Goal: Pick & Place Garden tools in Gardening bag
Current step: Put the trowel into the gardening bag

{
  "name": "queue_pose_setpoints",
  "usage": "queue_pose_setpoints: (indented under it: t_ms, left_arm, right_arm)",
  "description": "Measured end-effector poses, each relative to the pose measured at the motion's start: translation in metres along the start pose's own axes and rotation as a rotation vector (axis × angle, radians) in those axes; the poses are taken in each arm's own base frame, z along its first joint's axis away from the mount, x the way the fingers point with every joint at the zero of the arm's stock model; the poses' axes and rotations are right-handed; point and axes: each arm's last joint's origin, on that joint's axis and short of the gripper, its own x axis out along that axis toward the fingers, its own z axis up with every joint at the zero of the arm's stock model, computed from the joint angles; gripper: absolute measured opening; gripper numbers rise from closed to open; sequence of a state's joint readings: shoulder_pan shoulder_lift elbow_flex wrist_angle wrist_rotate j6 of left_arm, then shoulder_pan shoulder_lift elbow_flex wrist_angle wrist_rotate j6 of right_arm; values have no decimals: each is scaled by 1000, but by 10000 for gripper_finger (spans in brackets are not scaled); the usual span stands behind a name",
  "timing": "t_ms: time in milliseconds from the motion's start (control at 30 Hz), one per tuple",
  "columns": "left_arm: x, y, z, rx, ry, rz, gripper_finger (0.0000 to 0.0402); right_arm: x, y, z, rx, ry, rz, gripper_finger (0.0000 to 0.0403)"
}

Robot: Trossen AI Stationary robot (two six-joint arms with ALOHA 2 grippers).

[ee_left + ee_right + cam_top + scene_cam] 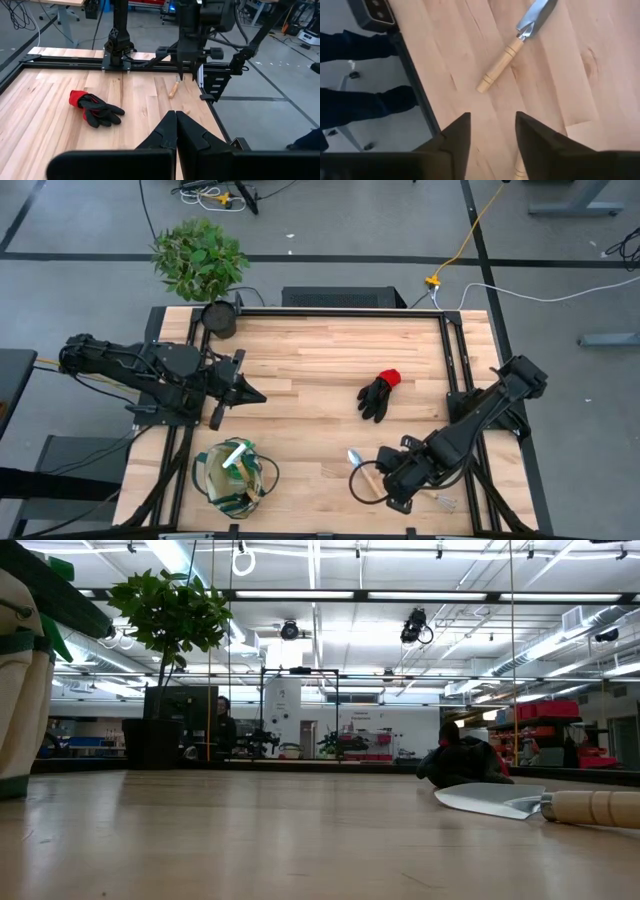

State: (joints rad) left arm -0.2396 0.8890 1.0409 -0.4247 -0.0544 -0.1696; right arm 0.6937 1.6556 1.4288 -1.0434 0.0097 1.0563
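The right claw (490, 131) stands parted, with bare wood showing between its two dark fingers (456, 132), and it holds nothing. In the overhead view it sits in the lower right of the frame, just beside a wooden-handled trowel (362, 467) lying flat on the table (320, 360). A second wooden handle (518, 170) pokes in at the bottom edge of the right wrist picture, mostly cut off by the fingers, and what tool it belongs to is unclear.

The left claw (176, 131) is clenched tight, empty, and hangs at centre left of the overhead frame.

The black glove with a red cuff (378, 393) lies right of centre. The beige bag (232, 475) sits at lower left, with something green and white inside that is too small to make out. A potted plant (200, 260) stands at the upper left.
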Motion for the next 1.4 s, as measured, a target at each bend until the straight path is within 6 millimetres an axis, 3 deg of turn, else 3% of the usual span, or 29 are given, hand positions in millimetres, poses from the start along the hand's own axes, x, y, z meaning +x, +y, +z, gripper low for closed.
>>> queue_pose_setpoints:
  t_ms: [367,633,1400]
  left_arm:
    - [0,-1,0,-1,5,-23,3]
    - [0,-1,0,-2,7,-32,3]
    - [0,-1,-1,-2,14,-31,3]
  right_arm:
    - [30,8,13,108,-3,-2,249]
    - [51,5,27,205,12,-34,293]
    - [121,2,36,297,46,-175,302]
